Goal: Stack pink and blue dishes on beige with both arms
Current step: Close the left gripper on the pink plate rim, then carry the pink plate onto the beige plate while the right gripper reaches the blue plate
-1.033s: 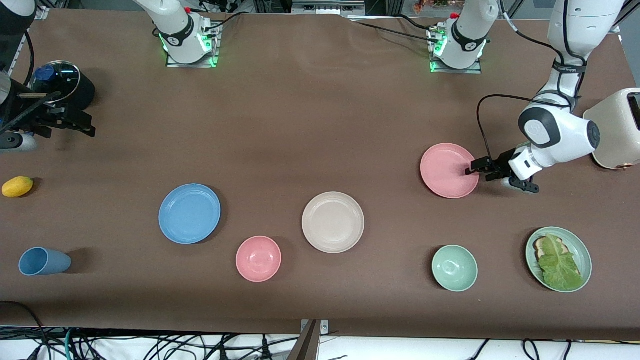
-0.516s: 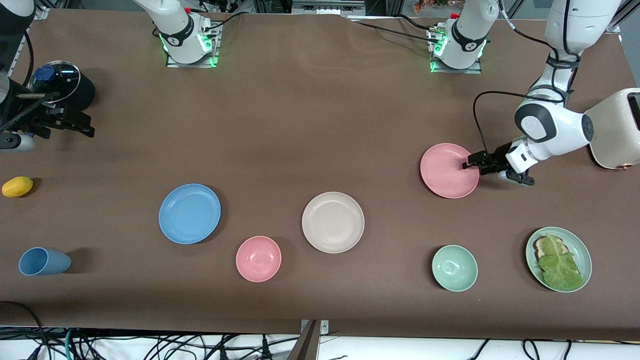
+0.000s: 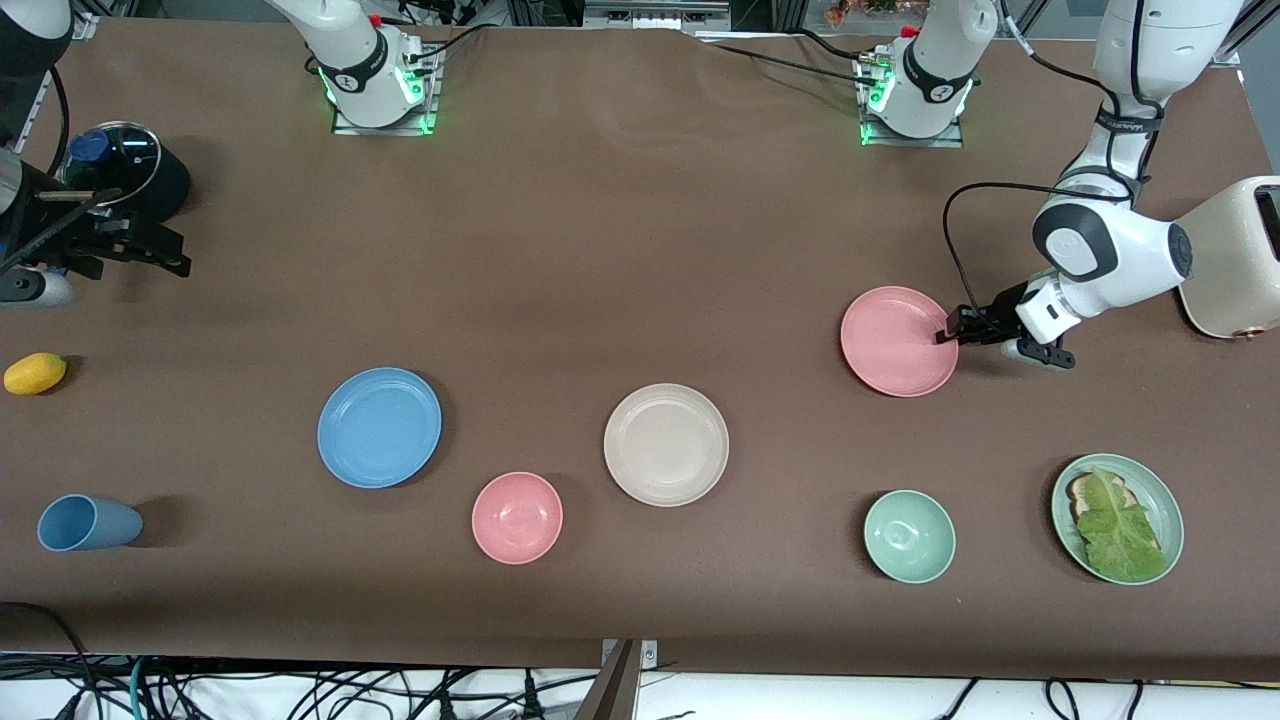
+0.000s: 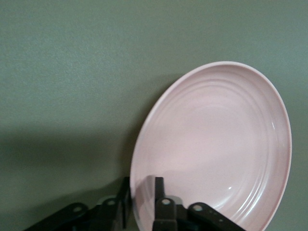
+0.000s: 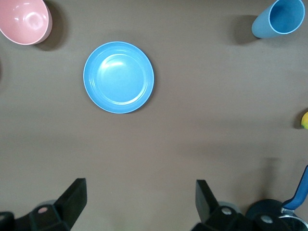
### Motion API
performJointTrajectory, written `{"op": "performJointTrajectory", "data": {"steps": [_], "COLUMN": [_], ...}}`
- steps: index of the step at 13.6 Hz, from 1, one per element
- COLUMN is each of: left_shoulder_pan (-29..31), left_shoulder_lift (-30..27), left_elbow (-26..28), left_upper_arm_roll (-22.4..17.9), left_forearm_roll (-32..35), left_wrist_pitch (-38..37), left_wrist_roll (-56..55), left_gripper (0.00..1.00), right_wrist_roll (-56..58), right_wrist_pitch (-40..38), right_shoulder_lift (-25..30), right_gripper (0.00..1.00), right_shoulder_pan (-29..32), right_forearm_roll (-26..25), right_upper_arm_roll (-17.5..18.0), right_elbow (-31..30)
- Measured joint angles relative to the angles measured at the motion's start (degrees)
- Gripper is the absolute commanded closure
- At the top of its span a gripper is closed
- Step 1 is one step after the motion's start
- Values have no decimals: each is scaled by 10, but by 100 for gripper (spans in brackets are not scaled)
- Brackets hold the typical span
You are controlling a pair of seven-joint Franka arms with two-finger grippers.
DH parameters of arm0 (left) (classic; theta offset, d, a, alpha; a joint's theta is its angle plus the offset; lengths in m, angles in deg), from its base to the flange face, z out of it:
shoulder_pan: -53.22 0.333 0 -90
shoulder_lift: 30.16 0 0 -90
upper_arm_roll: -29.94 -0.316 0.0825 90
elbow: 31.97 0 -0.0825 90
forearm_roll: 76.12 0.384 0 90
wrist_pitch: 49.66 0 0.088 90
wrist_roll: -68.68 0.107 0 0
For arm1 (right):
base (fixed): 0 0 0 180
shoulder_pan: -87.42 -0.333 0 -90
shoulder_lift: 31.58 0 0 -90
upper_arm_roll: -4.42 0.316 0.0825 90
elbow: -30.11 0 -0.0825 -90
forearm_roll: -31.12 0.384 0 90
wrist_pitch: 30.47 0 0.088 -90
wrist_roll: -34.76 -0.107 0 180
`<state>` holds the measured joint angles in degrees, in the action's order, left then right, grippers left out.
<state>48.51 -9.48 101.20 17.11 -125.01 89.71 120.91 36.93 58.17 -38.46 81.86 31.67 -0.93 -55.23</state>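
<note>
Left gripper [image 3: 948, 333] closing on the rim of the pink plate [image 3: 896, 341]; right gripper [image 3: 160, 248] idle with its fingers spread wide.

The pink plate lies flat on the brown table [image 3: 600, 250] toward the left arm's end, and in the left wrist view the two black fingers [image 4: 158, 192] stand narrowly apart with the plate's [image 4: 216, 149] rim between them, one inside the rim and one outside. The beige plate [image 3: 666, 444] sits mid-table, nearer the front camera than the pink plate. The blue plate [image 3: 379, 427] lies toward the right arm's end, well apart from the beige one. The right gripper [image 5: 139, 202] waits near the black pot [image 3: 125, 175], holding nothing. Also on the cloth are a pink bowl [image 3: 517, 517], a pale green bowl [image 3: 909, 536], a green plate with lettuce [image 3: 1117, 517], a blue cup [image 3: 85, 523], a yellow fruit [image 3: 35, 373] and a cream toaster [image 3: 1235, 260].
</note>
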Motion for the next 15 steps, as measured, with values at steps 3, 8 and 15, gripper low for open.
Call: {"op": "performJointTrajectory", "data": {"steps": [3, 8, 15], "left_shoulder_pan": [0, -3, -89], "left_shoulder_lift": [-1, -5, -13], "left_elbow": [0, -23, -104], "left_upper_arm_roll": [0, 0, 4], "left_forearm_roll": [0, 0, 0], "left_wrist_pitch": [-1, -39, -81], "left_wrist_roll": [1, -3, -152], "left_gripper": [100, 100, 100], "right_wrist_roll": [0, 0, 10], "right_wrist_pitch": [0, 1, 38], "right_shoulder_lift": [-1, -13, -64], "right_gripper": [0, 0, 0], "right_shoulder_pan": [1, 1, 1], "right_forearm_roll": [0, 0, 1], "right_upper_arm_roll": [0, 0, 1], "right_elbow": [0, 0, 0]}}
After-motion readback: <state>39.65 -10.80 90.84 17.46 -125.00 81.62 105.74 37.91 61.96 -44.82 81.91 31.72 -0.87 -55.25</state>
